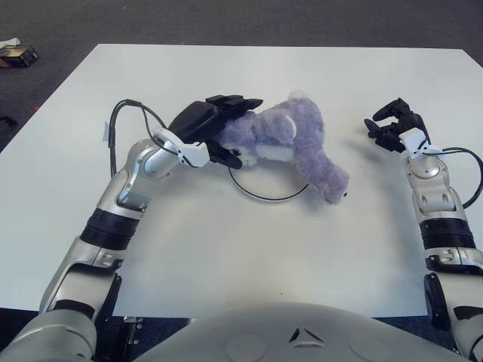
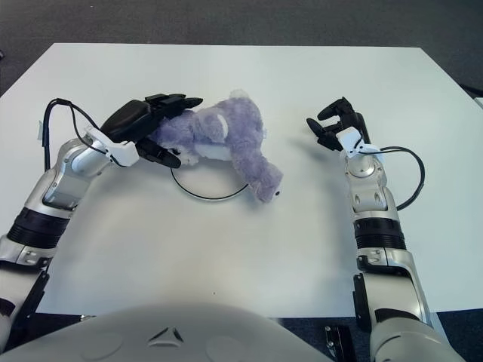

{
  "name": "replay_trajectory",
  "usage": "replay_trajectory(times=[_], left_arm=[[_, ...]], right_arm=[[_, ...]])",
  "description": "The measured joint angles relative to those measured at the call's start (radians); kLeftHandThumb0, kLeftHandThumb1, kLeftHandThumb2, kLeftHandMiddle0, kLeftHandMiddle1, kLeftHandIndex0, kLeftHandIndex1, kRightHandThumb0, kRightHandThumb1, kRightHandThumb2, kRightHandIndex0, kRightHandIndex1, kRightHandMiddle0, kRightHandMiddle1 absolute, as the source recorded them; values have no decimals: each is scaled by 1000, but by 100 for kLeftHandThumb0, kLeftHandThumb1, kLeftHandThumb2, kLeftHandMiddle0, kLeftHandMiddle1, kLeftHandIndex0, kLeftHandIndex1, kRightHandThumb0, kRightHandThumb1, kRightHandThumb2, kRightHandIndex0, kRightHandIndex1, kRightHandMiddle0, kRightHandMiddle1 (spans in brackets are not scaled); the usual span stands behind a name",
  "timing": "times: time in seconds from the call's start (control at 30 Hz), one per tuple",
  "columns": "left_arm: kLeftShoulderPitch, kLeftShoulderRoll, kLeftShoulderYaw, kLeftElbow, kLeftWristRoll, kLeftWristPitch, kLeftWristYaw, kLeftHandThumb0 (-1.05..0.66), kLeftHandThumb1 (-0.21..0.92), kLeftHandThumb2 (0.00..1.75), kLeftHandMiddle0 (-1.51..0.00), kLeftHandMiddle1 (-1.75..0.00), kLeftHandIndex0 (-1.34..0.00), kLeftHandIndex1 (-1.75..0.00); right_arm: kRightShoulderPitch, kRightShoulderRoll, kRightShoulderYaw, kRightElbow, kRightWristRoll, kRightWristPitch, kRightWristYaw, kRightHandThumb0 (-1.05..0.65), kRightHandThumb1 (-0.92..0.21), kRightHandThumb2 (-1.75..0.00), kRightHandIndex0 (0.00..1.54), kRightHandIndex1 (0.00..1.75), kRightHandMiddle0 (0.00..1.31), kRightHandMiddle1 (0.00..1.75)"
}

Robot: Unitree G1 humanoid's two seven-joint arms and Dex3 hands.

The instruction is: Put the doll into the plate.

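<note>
A purple plush doll (image 1: 290, 139) lies across a white plate whose thin dark rim (image 1: 264, 198) shows below it, near the middle of the white table (image 1: 226, 249). One end of the doll hangs past the rim toward the lower right. My left hand (image 1: 240, 130) is at the doll's left end. Its fingers (image 1: 240, 101) stretch straight out over the plush and its thumb sits underneath, so the hand is open against the doll rather than clamped on it. My right hand (image 1: 392, 124) shows to the right of the doll, apart from it, fingers relaxed and holding nothing.
A black cable (image 1: 113, 132) loops off my left forearm, and another (image 1: 472, 177) off the right wrist. Dark carpet surrounds the table. A small object (image 1: 19, 53) lies on the floor at the far left.
</note>
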Motion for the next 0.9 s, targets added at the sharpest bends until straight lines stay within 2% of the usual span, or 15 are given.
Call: replay_trajectory(times=[0.23,0.37,0.53,0.67,0.77,0.9], left_arm=[[-13,-5,36,5,-236,34,-123,-77,78,1,-15,0,-23,0],[-37,-6,67,2,-393,119,-217,-82,79,1,-10,0,-18,0],[-57,-1,103,-19,-492,215,-267,-86,79,1,-9,0,-15,0],[-84,9,132,-30,-520,274,-276,-88,79,0,-18,-2,-20,-2],[-115,16,159,-19,-528,282,-276,-84,80,0,-33,-3,-33,-8],[-157,13,207,11,-571,299,-273,-58,82,1,-46,-3,-45,-11]], right_arm=[[-2,-1,0,2,0,0,1,-35,-92,-53,91,67,18,175],[-3,-1,0,2,0,1,2,-35,-92,-53,91,67,18,175],[-8,-1,2,5,0,3,4,-35,-92,-53,91,67,18,175],[-13,-1,2,8,0,11,4,-35,-92,-53,91,67,18,175],[-17,-2,2,12,0,14,4,-35,-92,-53,91,67,18,175],[-22,-3,2,19,0,14,4,-35,-92,-53,91,66,18,175]])
